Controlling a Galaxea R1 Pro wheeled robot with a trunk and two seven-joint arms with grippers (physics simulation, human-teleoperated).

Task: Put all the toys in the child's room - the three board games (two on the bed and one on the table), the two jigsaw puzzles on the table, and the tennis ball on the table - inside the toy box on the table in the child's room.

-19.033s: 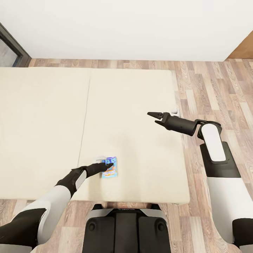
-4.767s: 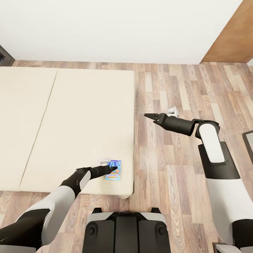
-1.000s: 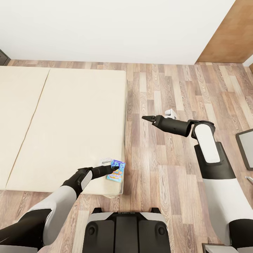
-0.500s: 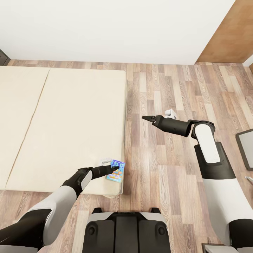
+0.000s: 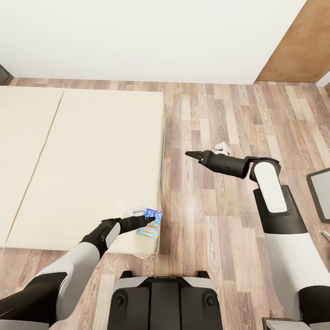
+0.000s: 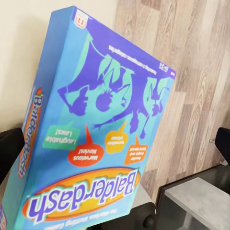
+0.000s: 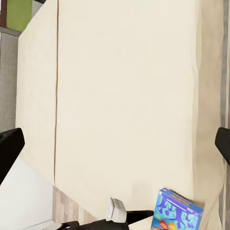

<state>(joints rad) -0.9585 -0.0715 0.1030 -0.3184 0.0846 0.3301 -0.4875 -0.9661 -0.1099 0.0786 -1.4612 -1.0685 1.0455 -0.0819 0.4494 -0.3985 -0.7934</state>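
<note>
1. The wide cream two-part mattress of the bed (image 5: 82, 156) is the largest thing here. Its near right corner carries the one toy in sight; the rest of its top shows bare.

2. The wood-plank floor (image 5: 215, 137) runs along the bed's right edge up to the white wall (image 5: 151, 36). A grey-topped piece of furniture (image 5: 321, 185) cuts in at the head view's right margin. Nothing stands on the planks between.

3. The right gripper (image 5: 189, 154) hangs over the floor, well apart from the bed. It carries nothing, and in its wrist view the dark fingertips (image 7: 9, 148) sit wide apart at the picture's margins.

4. The left gripper (image 5: 147, 220) reaches over the bed's near right corner, its fingers open wide around the small teal-blue printed board game box (image 5: 151, 223). The box lies flat on the mattress. The left wrist view shows a dark fingertip (image 6: 9, 148) against its side edge.

5. The box (image 6: 96, 139) looks like stiff, light cardboard with a glossy printed face, so it is probably slippery. A hold across its narrow edges should suit it better than pressing on the broad faces.

6. A hard squeeze might dent the lid, and a loose one might let the box slide out.
</note>
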